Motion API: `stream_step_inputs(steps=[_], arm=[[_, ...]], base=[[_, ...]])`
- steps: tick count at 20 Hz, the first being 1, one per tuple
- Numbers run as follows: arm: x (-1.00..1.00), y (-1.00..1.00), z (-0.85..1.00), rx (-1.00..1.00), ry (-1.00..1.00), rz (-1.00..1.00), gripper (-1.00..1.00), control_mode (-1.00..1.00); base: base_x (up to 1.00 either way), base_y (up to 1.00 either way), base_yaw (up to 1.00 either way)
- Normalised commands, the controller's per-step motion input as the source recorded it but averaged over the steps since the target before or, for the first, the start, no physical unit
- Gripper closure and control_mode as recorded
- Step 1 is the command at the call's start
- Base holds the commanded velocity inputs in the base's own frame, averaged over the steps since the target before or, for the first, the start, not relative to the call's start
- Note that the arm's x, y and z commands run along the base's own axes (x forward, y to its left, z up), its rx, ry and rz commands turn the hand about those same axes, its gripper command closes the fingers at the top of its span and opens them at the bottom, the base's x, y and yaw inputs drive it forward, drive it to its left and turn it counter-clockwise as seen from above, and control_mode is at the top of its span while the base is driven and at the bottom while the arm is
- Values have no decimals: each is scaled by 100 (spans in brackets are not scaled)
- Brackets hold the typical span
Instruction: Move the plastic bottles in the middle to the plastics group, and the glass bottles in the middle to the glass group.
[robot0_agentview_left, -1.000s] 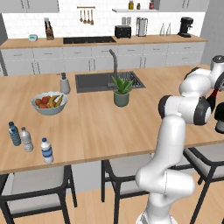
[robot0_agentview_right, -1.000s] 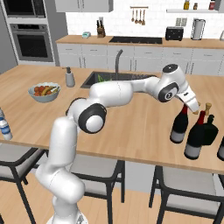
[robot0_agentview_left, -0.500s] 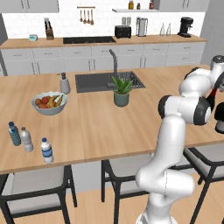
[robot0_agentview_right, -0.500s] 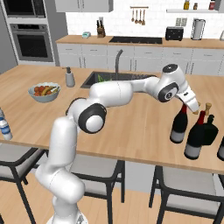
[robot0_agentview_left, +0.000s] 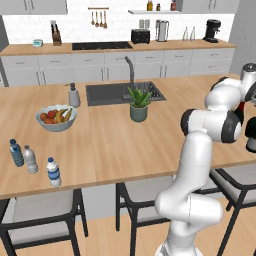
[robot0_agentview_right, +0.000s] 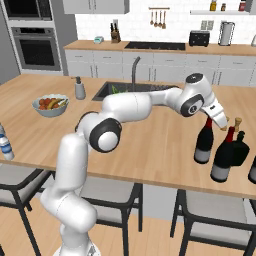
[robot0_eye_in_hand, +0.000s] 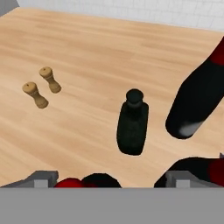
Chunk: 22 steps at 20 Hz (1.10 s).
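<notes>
My gripper hovers at the counter's right end, right over the neck of a tall dark wine bottle standing upright. In the hand view my gripper is open, its fingertips wide apart with that bottle's red foil top between them. A second red-topped wine bottle stands beside it, also seen as wine bottle. At the counter's left end the small blue-capped water bottle stands by a blue-tinted bottle and a clear greyish bottle.
A squat dark bottle and two small wooden shakers stand close beyond the gripper. A fruit bowl, soap dispenser, sink and potted plant occupy the counter's middle. Stools line the near edge.
The gripper's fingers have spread apart around the wine bottle's neck. The bottle has tipped back upright from a slight lean in the same spot and the arm has barely moved.
</notes>
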Motion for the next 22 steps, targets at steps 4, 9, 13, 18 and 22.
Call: stream_step_inputs(steps=[4,9,13,18,22], arm=[[-13,19,0,0,0,0,-100,-100],[-1,37,1,0,0,0,-100,-100],[-1,18,7,0,0,0,-100,-100],[-24,0,32,0,0,0,-100,-100],[-53,13,46,-1,0,0,-100,-100]], base=[[0,0,0],[0,0,0],[0,0,0],[0,0,0],[0,0,0]])
